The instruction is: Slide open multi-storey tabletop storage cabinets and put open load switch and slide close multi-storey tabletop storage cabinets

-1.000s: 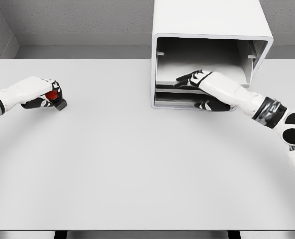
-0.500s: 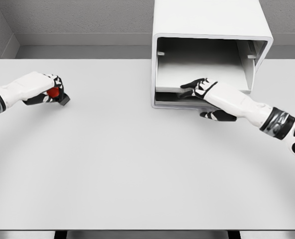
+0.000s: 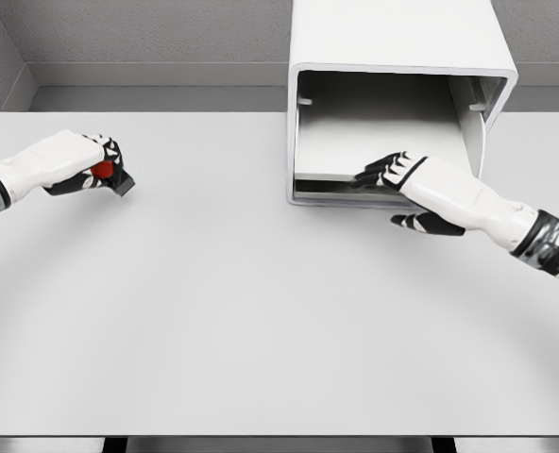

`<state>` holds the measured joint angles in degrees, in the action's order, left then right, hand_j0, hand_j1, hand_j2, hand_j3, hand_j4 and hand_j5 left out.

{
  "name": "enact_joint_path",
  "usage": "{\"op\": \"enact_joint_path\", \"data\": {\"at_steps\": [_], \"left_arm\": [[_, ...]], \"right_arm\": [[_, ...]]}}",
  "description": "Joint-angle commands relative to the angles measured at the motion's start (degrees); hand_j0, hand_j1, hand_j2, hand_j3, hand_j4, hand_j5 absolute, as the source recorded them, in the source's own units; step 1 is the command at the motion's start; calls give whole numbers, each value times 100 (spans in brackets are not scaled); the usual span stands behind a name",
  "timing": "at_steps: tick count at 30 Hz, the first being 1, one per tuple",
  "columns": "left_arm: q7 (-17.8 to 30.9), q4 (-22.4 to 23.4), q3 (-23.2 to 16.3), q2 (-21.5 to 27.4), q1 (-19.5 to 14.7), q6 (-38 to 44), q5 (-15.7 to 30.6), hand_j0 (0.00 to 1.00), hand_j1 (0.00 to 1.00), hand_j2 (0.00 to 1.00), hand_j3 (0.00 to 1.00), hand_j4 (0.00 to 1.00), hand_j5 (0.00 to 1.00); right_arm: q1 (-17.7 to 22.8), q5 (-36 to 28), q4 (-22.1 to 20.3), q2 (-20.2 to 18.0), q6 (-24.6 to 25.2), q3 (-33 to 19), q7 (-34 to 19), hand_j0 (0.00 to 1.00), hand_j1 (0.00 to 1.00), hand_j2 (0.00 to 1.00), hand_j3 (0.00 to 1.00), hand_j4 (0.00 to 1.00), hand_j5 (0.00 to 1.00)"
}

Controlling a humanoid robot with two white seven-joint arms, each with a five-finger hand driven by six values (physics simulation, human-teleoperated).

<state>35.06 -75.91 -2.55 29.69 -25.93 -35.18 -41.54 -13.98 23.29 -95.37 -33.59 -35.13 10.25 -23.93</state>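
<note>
The right hand (image 3: 404, 181) is at the open front of the cabinet (image 3: 398, 57), its arm coming in from the picture's right edge. Its fingers (image 3: 376, 172) lie flat on top of the front edge of a drawer tray (image 3: 374, 142), while the thumb (image 3: 421, 223) sticks out lower down over the table, so the hand looks clamped on the tray's lip (from this angle I cannot be sure how firmly the thumb presses from beneath). The tray sits inside the cabinet's opening, its front edge about level with the cabinet's face, with a dark gap under it and a second, lower ledge just below.

The left hand (image 3: 83, 162) is far across the table (image 3: 261, 311), near its left edge, well apart from the cabinet. Its fingers are closed around the switch (image 3: 108, 174), a small thing with a red part showing between the fingers and a dark body poking out at the hand's right side. The switch appears to be close to the tabletop; whether it touches the surface is hard to say.

The cabinet is a white box with rounded corners standing at the far side of the table, right of the middle, its open side facing the robot. A grey wall (image 3: 147, 33) runs behind it.
</note>
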Motion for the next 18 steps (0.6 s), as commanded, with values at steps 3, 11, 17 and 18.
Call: {"op": "enact_joint_path", "data": {"at_steps": [3, 11, 17, 18], "left_arm": [[-6, -99, 44, 2, 44, 18, 50, 29, 29, 29, 29, 29, 29], [-6, -328, 44, 2, 167, 18, 357, 29, 29, 29, 29, 29, 29], [-6, -785, 132, 2, 387, 18, 428, 29, 29, 29, 29, 29, 29], [-6, -794, 132, 11, 387, 18, 436, 29, 29, 29, 29, 29, 29]], "right_arm": [[53, -44, -149, -34, 13, -49, 3, 81, 81, 81, 81, 81, 81], [211, -44, -281, -139, 13, -49, 3, 81, 81, 81, 81, 81, 81], [325, -79, -360, -209, 13, -58, 3, 81, 81, 81, 81, 81, 81], [325, -96, -368, -253, 13, -58, 3, 81, 81, 81, 81, 81, 81]]}}
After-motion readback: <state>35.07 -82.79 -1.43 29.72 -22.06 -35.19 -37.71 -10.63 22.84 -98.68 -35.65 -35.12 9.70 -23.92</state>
